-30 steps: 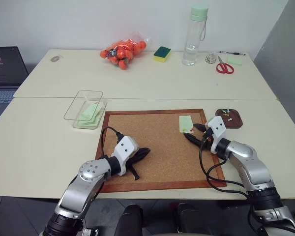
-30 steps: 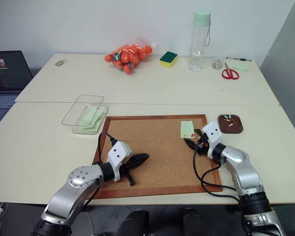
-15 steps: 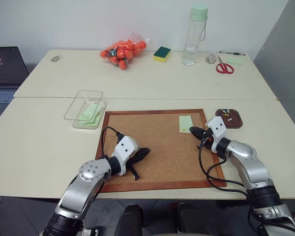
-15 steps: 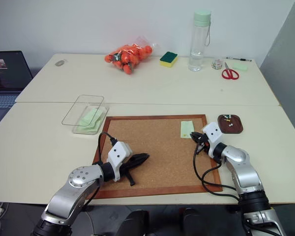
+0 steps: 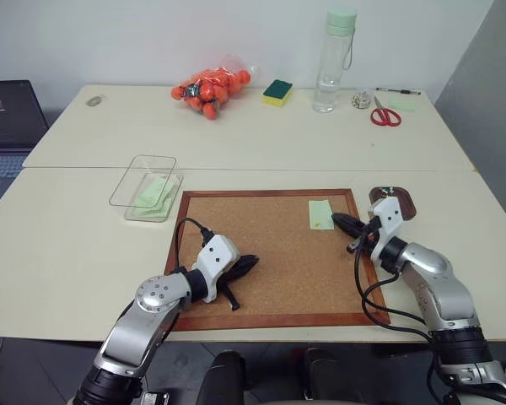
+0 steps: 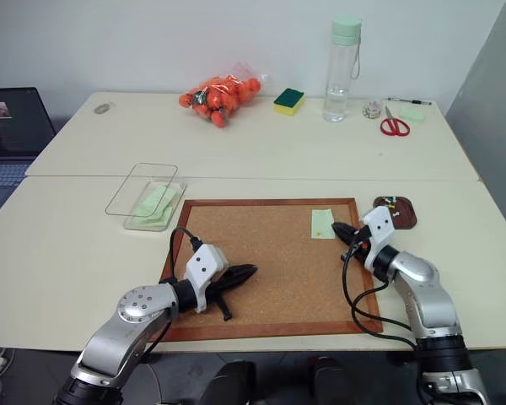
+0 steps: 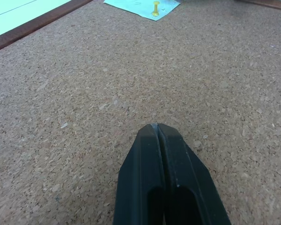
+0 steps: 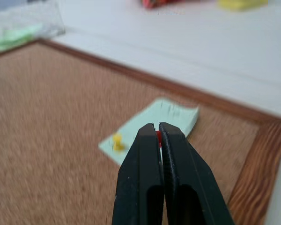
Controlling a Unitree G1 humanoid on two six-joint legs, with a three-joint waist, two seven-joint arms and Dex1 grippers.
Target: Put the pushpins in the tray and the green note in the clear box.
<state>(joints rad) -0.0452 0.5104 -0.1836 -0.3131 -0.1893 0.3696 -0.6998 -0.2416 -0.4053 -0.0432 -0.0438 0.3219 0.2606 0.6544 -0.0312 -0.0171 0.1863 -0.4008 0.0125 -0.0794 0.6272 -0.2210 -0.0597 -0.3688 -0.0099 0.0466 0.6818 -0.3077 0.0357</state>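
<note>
Green note (image 5: 320,213) | by cork board (image 5: 261,253) right edge | yellow pushpin (image 8: 117,141) in it

Right hand (image 8: 158,132) closed on red pushpin (image 8: 158,136), pulled it off green note (image 5: 320,213), lifted slightly.

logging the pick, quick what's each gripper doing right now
left gripper: closed, empty, over the cork board.
right gripper: closed on the red pushpin.
</note>
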